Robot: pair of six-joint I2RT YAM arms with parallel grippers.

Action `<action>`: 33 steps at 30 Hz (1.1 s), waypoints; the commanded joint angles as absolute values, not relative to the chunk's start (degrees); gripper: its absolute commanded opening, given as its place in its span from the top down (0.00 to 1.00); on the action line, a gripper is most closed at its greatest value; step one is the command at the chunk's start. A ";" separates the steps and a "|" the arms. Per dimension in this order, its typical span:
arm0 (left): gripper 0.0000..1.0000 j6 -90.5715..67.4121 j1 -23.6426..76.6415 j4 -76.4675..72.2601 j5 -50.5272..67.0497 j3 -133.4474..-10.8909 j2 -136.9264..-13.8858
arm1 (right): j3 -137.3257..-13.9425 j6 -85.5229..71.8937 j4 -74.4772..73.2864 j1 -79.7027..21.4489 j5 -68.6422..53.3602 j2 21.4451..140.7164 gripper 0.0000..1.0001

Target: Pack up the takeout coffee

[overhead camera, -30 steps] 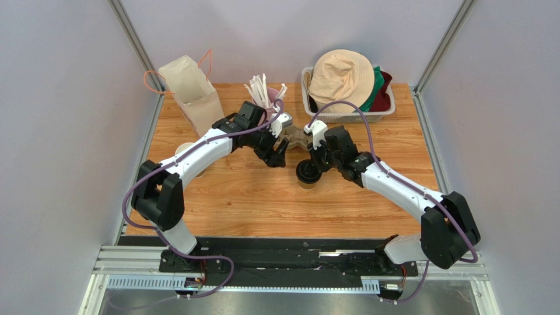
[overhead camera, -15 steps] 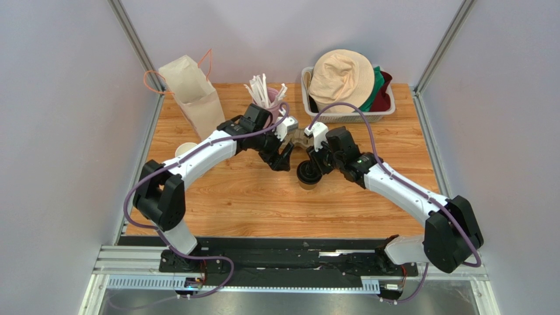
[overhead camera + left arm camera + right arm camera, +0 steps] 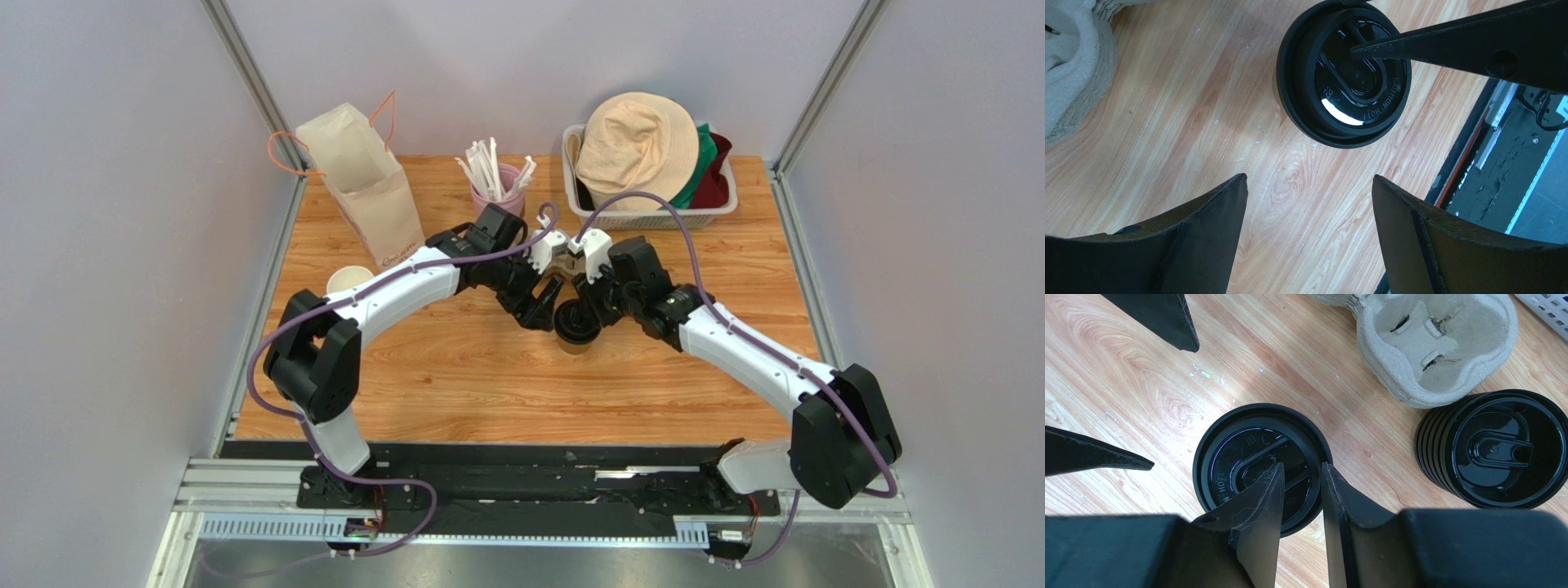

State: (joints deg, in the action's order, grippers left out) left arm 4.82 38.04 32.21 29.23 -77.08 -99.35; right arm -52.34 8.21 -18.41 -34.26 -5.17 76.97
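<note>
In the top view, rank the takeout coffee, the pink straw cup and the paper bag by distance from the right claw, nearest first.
1. The takeout coffee: mid-table, directly beneath the right claw.
2. The pink straw cup: back centre, to the claw's left.
3. The paper bag: back left corner, clearly farthest.

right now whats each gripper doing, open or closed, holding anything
Left gripper: wide open, empty, near the brown paper cup with the round black plastic lid.
Right gripper: slightly open over that lid, gripping nothing.
</note>
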 commanded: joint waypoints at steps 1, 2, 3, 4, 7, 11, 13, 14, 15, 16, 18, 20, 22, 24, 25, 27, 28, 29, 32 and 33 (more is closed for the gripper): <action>0.17 3.87 39.73 29.18 29.53 -79.72 -100.37 | -52.47 8.96 -16.17 -34.63 -4.84 77.26 0.68; 0.17 3.69 39.73 29.09 29.18 -79.98 -100.55 | -52.47 8.96 -16.17 -34.72 -4.57 77.08 0.68; 0.18 3.52 39.90 29.09 28.83 -80.15 -100.72 | -52.38 9.05 -16.17 -34.54 -4.05 76.82 0.68; 0.18 2.99 39.99 28.74 28.74 -80.16 -101.16 | -52.38 9.31 -16.26 -34.54 -3.78 76.38 0.68; 0.18 1.76 39.99 28.13 28.39 -80.16 -101.95 | -53.17 9.14 -17.22 -33.75 -4.39 74.54 0.67; 0.18 0.79 39.99 27.42 28.56 -79.89 -103.01 | -54.93 8.88 -19.51 -31.82 -5.36 72.43 0.64; 0.18 0.44 40.08 27.25 28.74 -79.72 -103.36 | -55.72 8.70 -20.47 -31.12 -6.59 71.98 0.61; 0.18 0.44 39.99 27.25 28.65 -79.72 -103.53 | -56.59 8.35 -21.61 -30.33 -7.11 71.72 0.59; 0.18 0.27 40.16 26.99 28.57 -79.63 -103.62 | -56.95 7.83 -22.14 -29.89 -9.03 71.72 0.53; 0.18 0.26 40.17 26.98 28.56 -79.54 -103.71 | -57.21 7.82 -22.76 -29.71 -9.66 71.81 0.52; 0.18 0.26 40.08 26.90 28.39 -79.37 -103.80 | -57.39 7.56 -23.64 -29.71 -10.80 72.33 0.49; 0.18 0.26 40.17 26.81 28.04 -79.02 -103.89 | -57.30 7.03 -23.91 -29.62 -11.86 73.03 0.49; 0.18 0.35 40.17 26.81 27.69 -78.66 -103.80 | -56.78 5.89 -23.64 -29.53 -13.44 74.35 0.49; 0.18 0.35 40.08 26.63 27.51 -78.49 -103.71 | -56.78 5.36 -23.47 -29.53 -14.15 75.40 0.49; 0.18 0.35 40.08 26.63 27.34 -78.40 -103.80 | -56.86 4.93 -23.47 -29.53 -14.06 76.37 0.49; 0.18 0.26 40.08 26.72 27.16 -78.40 -103.80 | -56.69 4.75 -23.29 -29.53 -13.54 77.34 0.49; 0.18 0.35 40.08 26.63 27.16 -78.40 -103.80 | -56.25 4.31 -22.94 -29.36 -13.62 78.13 0.49; 0.18 0.35 40.17 26.63 27.16 -78.40 -103.80 | -55.99 4.13 -22.42 -28.92 -13.88 78.48 0.49; 0.18 0.26 40.17 26.81 26.90 -78.40 -103.97 | -55.11 3.43 -21.80 -27.95 -15.03 80.06 0.49; 0.18 0.26 40.17 26.72 26.81 -78.31 -104.15 | -55.02 3.34 -21.80 -27.78 -15.38 80.33 0.49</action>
State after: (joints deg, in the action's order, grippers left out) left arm 0.69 39.79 28.12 27.09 -78.06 -103.63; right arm -55.13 5.13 -23.73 -28.95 -13.34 79.15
